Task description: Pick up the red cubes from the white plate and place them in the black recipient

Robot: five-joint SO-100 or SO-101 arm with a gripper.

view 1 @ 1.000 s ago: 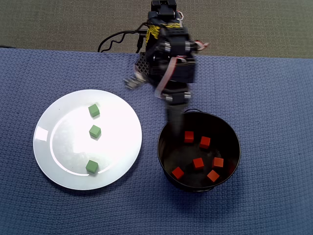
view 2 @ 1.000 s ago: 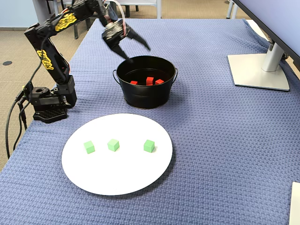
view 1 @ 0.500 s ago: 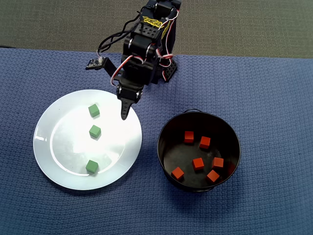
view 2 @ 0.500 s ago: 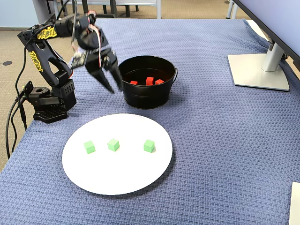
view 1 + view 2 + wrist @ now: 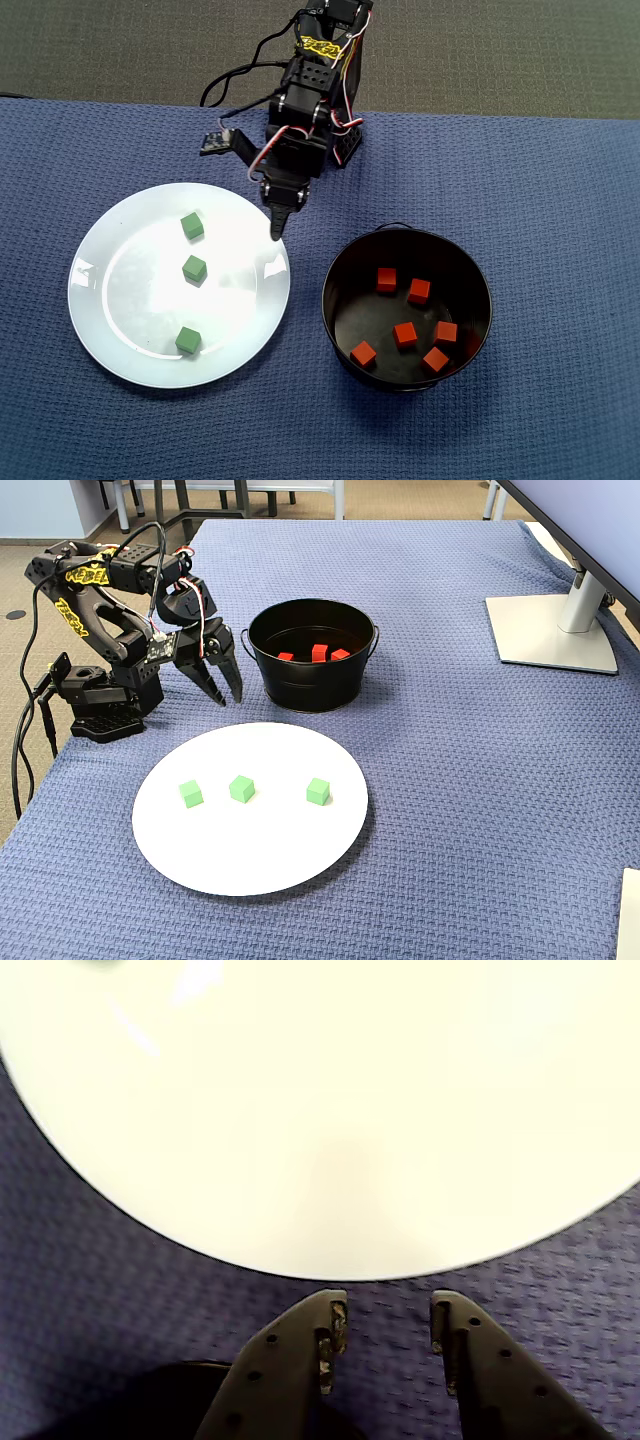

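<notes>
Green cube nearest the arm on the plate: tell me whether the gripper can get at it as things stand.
Probably yes. The gripper is open and empty at the plate rim, and the green cube sits apart from the others with bare plate between.

white plate (image 5: 330, 1120) cut off by the top and side edges in the wrist view, blurred green cube (image 5: 100, 964) clipped at its top edge, only three red cubes (image 5: 319, 653) visible over the black recipient (image 5: 312, 680) wall in the fixed view
</notes>
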